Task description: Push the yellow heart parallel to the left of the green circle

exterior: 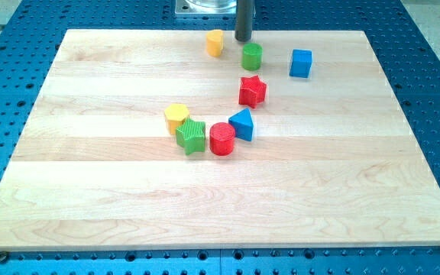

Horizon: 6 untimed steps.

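The yellow heart stands near the top edge of the wooden board. The green circle is a short way to its right and slightly lower. My tip is at the top of the view, between the two blocks, just above and left of the green circle and right of the yellow heart. It touches neither block as far as I can see.
A blue cube lies right of the green circle. A red star lies below the circle. A yellow hexagon, green star, red circle and blue triangle cluster mid-board.
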Tool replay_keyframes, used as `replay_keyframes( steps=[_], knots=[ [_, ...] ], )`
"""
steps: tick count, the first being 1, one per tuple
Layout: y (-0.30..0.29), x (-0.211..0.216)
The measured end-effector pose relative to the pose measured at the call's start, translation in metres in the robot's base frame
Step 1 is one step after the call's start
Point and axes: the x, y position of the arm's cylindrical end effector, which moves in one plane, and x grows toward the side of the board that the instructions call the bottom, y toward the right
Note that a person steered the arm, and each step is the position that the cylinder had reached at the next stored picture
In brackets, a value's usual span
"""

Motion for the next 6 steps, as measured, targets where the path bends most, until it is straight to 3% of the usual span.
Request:
replay_keyframes(
  steps=[5,6],
  knots=[
    [0.028,0.009],
    [-0.061,0.036]
  ],
)
